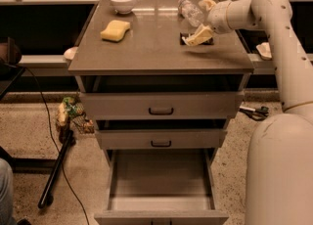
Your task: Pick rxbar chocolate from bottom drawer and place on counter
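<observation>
The rxbar chocolate (pixel 208 40) is a small dark flat bar at the right side of the counter (pixel 146 50), resting on or just above its top. My gripper (pixel 197 36) reaches in from the right, lies right over the bar and is wide open, hiding the bar's middle. The bottom drawer (pixel 161 204) stands pulled open below, and its plain grey inside holds nothing. The two shallower drawers above it are slightly open.
A yellow sponge (pixel 115 30) lies at the counter's left. A white bowl (pixel 122 0) stands at the back left. A clear plastic bottle (pixel 190 11) lies just behind the gripper. My arm (pixel 288 72) runs down the cabinet's right side. A cable and pole (pixel 56 170) lie on the floor at left.
</observation>
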